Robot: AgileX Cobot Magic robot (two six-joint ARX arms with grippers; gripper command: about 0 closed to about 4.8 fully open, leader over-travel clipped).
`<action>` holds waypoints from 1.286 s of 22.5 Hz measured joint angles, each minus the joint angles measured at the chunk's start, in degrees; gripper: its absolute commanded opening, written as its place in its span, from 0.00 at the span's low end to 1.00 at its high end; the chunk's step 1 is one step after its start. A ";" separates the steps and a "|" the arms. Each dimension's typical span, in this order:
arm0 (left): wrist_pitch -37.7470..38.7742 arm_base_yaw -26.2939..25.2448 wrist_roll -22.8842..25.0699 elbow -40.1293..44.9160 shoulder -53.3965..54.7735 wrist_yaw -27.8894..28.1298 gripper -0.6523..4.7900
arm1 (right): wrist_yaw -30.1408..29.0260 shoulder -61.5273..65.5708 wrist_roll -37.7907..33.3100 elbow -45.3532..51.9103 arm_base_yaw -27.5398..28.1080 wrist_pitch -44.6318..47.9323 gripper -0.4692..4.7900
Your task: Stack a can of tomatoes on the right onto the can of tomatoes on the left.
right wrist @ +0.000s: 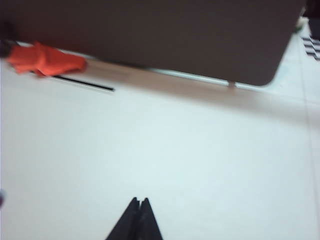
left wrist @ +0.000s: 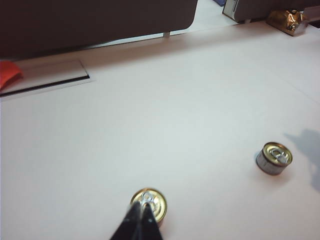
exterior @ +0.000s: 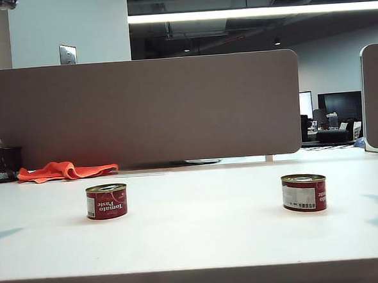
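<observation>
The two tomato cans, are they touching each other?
Apart. The exterior view shows the left can and the right can with bare table between them.

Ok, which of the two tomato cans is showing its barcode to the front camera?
The right tomato can: its white barcode panel faces the exterior camera, while the left tomato can shows its red label with the name printed upside down.
</observation>
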State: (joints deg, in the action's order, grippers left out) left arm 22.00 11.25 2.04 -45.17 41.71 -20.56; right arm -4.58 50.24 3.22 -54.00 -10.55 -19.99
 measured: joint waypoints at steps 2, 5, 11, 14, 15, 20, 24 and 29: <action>1.97 0.00 -0.13 -2.49 1.25 1.95 0.11 | 3.96 3.52 0.09 -3.87 -2.60 -3.74 0.08; 2.75 0.61 -0.13 -5.14 2.40 2.75 0.11 | 6.78 9.01 0.11 -8.07 -4.46 -8.57 0.08; 3.13 0.94 -0.55 -6.40 3.54 2.43 0.11 | 10.25 16.17 -0.15 -10.62 -8.66 -12.13 0.17; 4.44 1.60 -0.57 -6.40 4.07 1.66 0.11 | 10.67 19.54 -0.13 -10.84 -9.97 -12.11 0.71; 4.46 1.66 -0.59 -6.40 4.24 1.40 0.11 | 10.60 20.50 -0.15 -10.84 -9.99 -12.22 0.89; 5.01 1.64 -2.03 -6.43 4.63 -1.97 0.11 | 9.73 24.83 -1.01 -10.84 -9.97 -12.63 1.00; 5.31 1.70 -2.80 -6.43 4.79 -2.99 0.11 | 5.60 28.50 -3.93 -10.86 -9.99 -12.94 1.00; 6.10 1.70 -2.97 -6.43 4.79 -3.91 0.11 | 3.52 34.38 -12.07 -10.86 -10.01 -14.80 1.00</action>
State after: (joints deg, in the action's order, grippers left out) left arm 28.10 12.95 -0.93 -51.59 46.50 -24.47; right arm -1.06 84.62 -8.84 -64.86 -20.56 -34.79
